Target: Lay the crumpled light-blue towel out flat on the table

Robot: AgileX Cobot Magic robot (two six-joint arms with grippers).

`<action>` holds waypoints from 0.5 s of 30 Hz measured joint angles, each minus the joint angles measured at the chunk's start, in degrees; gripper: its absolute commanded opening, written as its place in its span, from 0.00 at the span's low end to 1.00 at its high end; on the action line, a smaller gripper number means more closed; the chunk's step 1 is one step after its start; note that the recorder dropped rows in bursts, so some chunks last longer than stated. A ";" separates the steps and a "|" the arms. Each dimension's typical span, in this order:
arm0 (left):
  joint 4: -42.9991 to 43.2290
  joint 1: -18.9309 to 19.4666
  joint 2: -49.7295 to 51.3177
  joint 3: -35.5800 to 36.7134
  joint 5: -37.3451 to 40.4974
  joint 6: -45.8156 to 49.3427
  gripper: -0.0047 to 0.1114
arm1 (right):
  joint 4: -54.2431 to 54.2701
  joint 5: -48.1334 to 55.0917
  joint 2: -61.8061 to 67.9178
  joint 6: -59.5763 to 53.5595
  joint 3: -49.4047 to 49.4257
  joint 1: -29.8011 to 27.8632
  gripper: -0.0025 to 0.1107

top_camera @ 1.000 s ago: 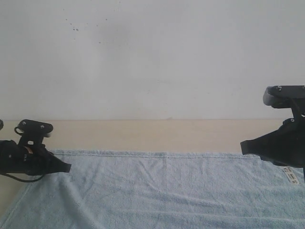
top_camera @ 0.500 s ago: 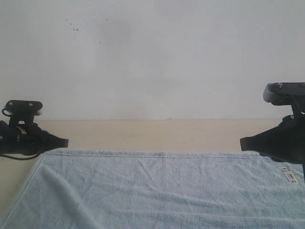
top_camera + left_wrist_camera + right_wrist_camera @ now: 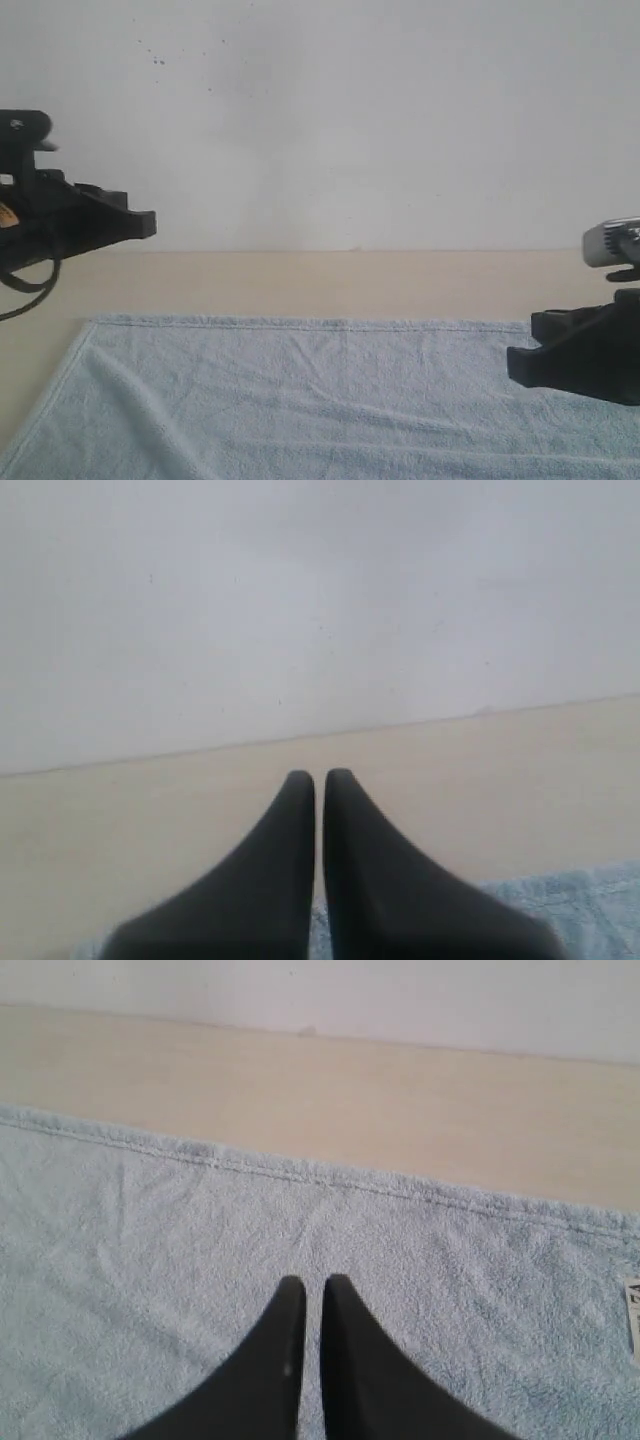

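I have the towel [image 3: 300, 400] lying open on the table [image 3: 300, 285], its long axis running from one arm across to the other, with the stitched far hem [image 3: 330, 1175] straight and parallel to the wall [image 3: 350, 120]. Only faint creases show in the pile. The near edge falls outside the views, so I cannot tell how that side lies.

The left gripper [image 3: 150, 222] hangs high, well above the cloth. The towel's corner sits below it and toward its outer side, and the wrist view catches only a sliver of blue under the fingers. Its jaws are pressed together with nothing between them.

The right gripper [image 3: 515, 362] is also raised, with the towel directly beneath its tips. The hem lies just ahead of it and the white label [image 3: 632, 1320] off to its outer side. Its jaws show only a thin slit between them, and no cloth is pinched.

By my reading the spreading is all but finished. If any smoothing is left, the right arm is slightly the nearer one, and a stroke along the towel's length toward the outer corner would suit it.
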 measured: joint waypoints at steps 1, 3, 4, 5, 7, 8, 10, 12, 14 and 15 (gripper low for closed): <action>0.00 -0.10 -4.93 3.53 -0.26 -1.91 0.08 | 0.00 -0.70 -3.74 0.43 1.38 0.00 0.08; 0.00 -0.10 -13.44 10.21 -0.49 -3.46 0.08 | 0.00 -1.26 -9.79 1.59 3.20 0.00 0.08; 0.00 -0.10 -17.11 13.05 -0.49 -4.59 0.08 | 0.00 -1.26 -13.11 2.52 4.05 0.00 0.08; 0.00 -0.10 -22.15 16.63 -0.49 -6.73 0.08 | 0.00 -0.42 -16.43 3.57 4.71 0.00 0.08; 0.00 -0.10 -31.63 22.09 0.20 -11.01 0.08 | 0.10 4.08 -23.11 4.47 5.24 0.00 0.08; 0.00 -0.10 -36.59 24.31 0.97 -12.06 0.08 | 0.10 7.09 -25.55 4.61 5.24 0.00 0.08; 0.00 -0.10 -45.77 27.39 3.91 -13.12 0.08 | 0.10 12.93 -30.71 4.61 5.48 0.00 0.08; 0.00 -0.10 -51.68 28.48 7.38 -13.37 0.08 | 0.10 15.96 -33.79 4.72 5.69 0.00 0.08; 0.00 -0.10 -56.25 28.73 11.32 -13.41 0.08 | 0.10 18.79 -36.31 5.60 6.05 0.00 0.08; 0.00 -0.10 -58.54 28.87 13.56 -13.41 0.08 | 0.10 20.03 -37.55 6.20 6.14 0.00 0.08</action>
